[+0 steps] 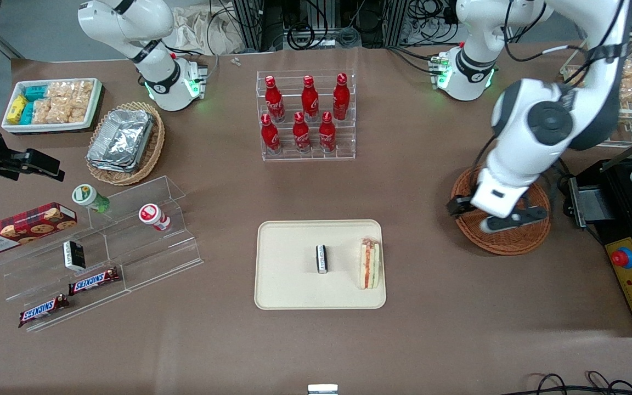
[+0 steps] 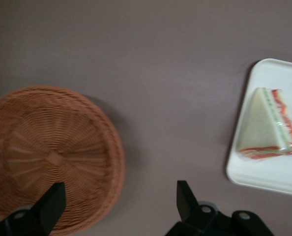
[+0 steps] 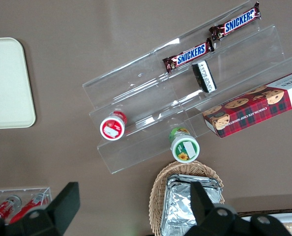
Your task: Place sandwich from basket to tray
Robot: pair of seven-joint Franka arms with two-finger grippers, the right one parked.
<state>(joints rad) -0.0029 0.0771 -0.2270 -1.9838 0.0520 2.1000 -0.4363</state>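
**Q:** so where's the sandwich (image 1: 370, 264) right now?

**A:** it's on the tray (image 1: 288, 288), standing on its edge close to the rim on the working arm's side. The filling stripe, red-orange and green, is easy to see from the front. In the wrist view the sandwich (image 2: 268, 126) shows as a clear-wrapped triangle on the tray (image 2: 271, 178), with nothing gripping it.

**Q:** anything else on that tray?

**A:** yeah, a small black-and-white packet (image 1: 321, 258) about mid-tray, beside the sandwich but not touching it.

**Q:** and the gripper?

**A:** the gripper (image 1: 505, 216) hangs over the basket (image 1: 513, 241), which sits on the table toward the working arm's end, apart from the tray. The jaws are spread wide with nothing between them. From the wrist cam one black finger (image 2: 48, 206) is over the wicker and the other is over bare table, so the gripper (image 2: 117, 206) straddles the rim of the basket (image 2: 52, 152) on the side nearest the tray. What shows of the basket has nothing in it.

**Q:** rest of the table?

**A:** a rack of red bottles (image 1: 306, 112) farther from the front camera than the tray, and a clear stepped stand (image 1: 129, 241) with Snickers bars (image 1: 94, 281) toward the parked arm's end.
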